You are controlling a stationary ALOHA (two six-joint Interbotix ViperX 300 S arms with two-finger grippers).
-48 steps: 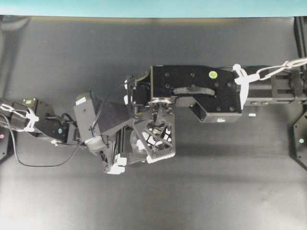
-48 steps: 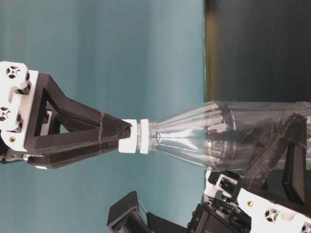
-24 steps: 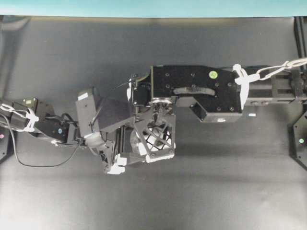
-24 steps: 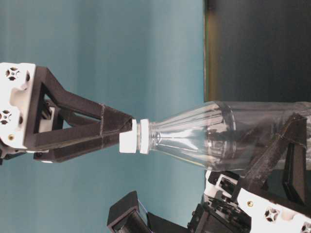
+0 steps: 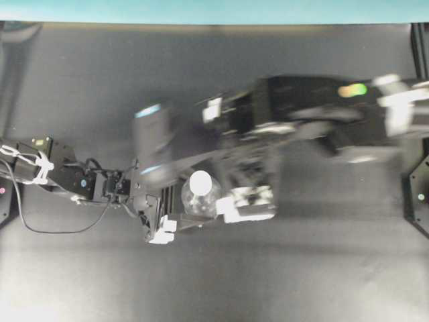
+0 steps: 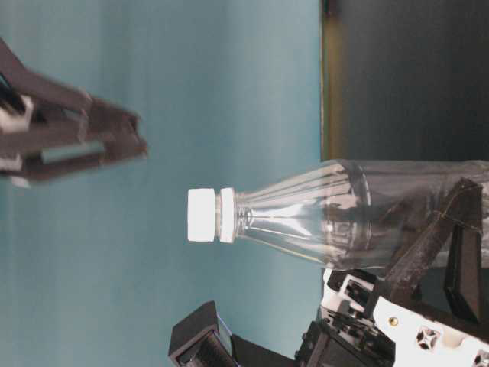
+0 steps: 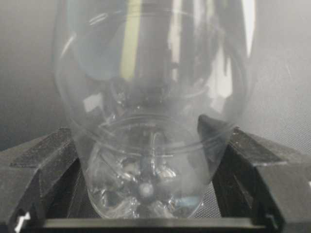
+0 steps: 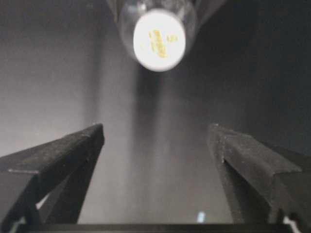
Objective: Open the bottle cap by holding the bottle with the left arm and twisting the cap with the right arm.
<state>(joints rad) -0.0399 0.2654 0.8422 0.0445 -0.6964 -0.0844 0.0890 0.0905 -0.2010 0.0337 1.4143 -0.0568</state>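
The clear bottle (image 6: 336, 222) stands upright with its white cap (image 6: 202, 215) on it. From above the cap (image 5: 200, 182) shows as a white disc. My left gripper (image 5: 190, 209) is shut on the bottle's lower body (image 7: 150, 121), one black finger (image 7: 233, 150) pressing each side. My right gripper (image 8: 155, 141) is open and empty, off the cap (image 8: 159, 39) and well clear of it. It is motion-blurred in the overhead view (image 5: 251, 194) and in the table-level view (image 6: 126, 138).
The black table mat (image 5: 301, 268) lies all around the arms. A tiny white scrap (image 5: 364, 159) lies under the right arm. A teal wall (image 5: 201, 10) borders the far edge of the table.
My right gripper has opened, let go of the cap and pulled away from it, moving fast. The bottle and my left gripper have stayed in place.
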